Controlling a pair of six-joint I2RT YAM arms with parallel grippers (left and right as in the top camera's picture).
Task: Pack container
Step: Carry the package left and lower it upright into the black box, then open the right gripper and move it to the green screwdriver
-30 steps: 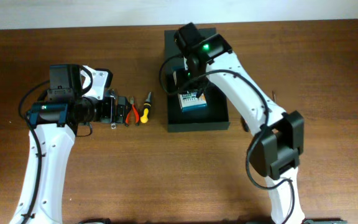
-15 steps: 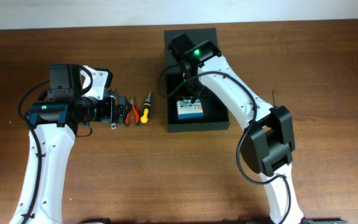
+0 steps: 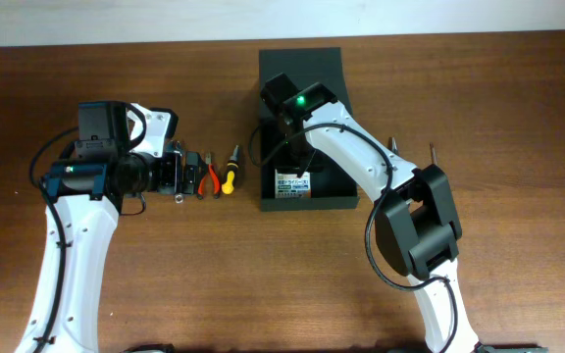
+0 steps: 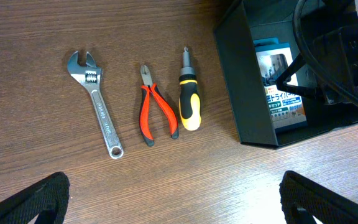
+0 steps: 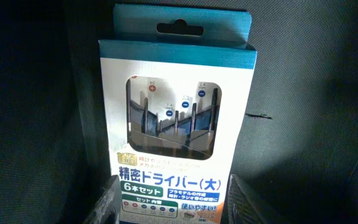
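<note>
— Where's the container (image 3: 312, 69)?
— Lid open, on the table (image 3: 518, 118), far middle.
— Grippers?
— Left gripper (image 4: 179, 202) spread wide near 3 tools. Right gripper (image 5: 178, 205) flanks the card pack (image 5: 176, 124) lying inside the container; pinching or not, I can't tell.
— Tools?
— Wrench (image 4: 98, 106), pliers (image 4: 154, 115), screwdriver (image 4: 189, 102), side by side.

Container (image 3: 341, 201): dark green-black matte rectangular box, far larger than a hand; open, standing flat on the desk (image 3: 518, 118); flap lid (image 3: 300, 61) folded back beyond the right hand (image 5: 176, 205), which hangs over its interior; lies right of the left hand (image 4: 176, 205)
</note>
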